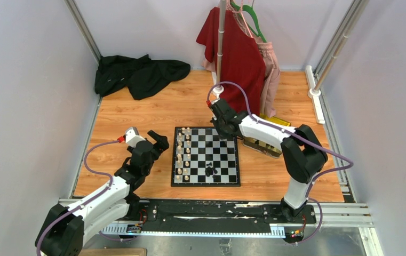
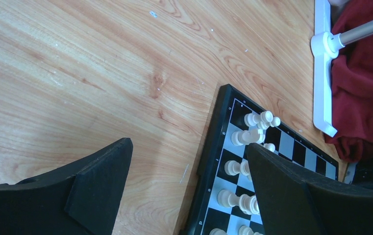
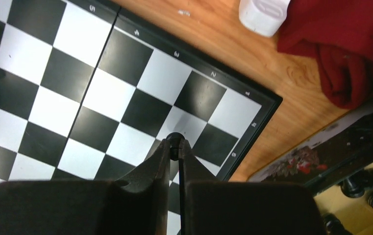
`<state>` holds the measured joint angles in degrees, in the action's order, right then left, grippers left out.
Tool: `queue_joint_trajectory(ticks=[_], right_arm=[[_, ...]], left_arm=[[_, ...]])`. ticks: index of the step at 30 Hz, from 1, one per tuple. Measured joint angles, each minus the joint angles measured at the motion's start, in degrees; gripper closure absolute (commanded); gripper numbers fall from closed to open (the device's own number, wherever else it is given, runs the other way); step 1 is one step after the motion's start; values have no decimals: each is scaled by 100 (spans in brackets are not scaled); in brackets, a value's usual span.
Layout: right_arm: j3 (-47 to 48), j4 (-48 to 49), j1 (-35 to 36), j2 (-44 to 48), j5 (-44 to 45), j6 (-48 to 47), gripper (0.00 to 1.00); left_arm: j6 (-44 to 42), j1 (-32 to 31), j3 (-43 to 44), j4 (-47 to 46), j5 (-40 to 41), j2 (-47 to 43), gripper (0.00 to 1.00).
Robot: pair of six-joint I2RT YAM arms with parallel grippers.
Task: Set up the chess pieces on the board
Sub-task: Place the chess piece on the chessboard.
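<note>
Right end effector [image 3: 174, 149] is clamped on a black piece [image 3: 174, 138] over the board's [image 3: 140, 73] far right corner, near the tray [image 3: 360, 215]. Left end effector [image 2: 188, 147] has its fingers wide apart and holds nothing, above the tabletop [image 2: 76, 63] just beside the board's left edge. White pieces [image 2: 259, 119] stand along the board's left side, and a few loose black pieces [image 1: 210, 170] sit near its front.

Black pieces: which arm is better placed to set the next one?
Right. The right gripper is shut on a black piece above the board's bare side; the left gripper is open, empty, beside the board.
</note>
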<state>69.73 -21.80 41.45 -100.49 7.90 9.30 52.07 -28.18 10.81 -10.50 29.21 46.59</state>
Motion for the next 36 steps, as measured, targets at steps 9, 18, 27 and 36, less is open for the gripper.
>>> queue_joint_trajectory(ticks=[9,18,27,36], right_arm=[[389,85,-214,-409,-184,-125,100],[516,98,-334,-619,-234,-188,100],[682,103,-470,-680,-240,-280,100],[695,96,-520,-758,-299,-297,96]], left_arm=[[-2,0,0,0,2,0,7],[-4,0,0,2,39,0,6],[-4,0,0,-2,61,11,6],[-4,0,0,-4,61,66,6]])
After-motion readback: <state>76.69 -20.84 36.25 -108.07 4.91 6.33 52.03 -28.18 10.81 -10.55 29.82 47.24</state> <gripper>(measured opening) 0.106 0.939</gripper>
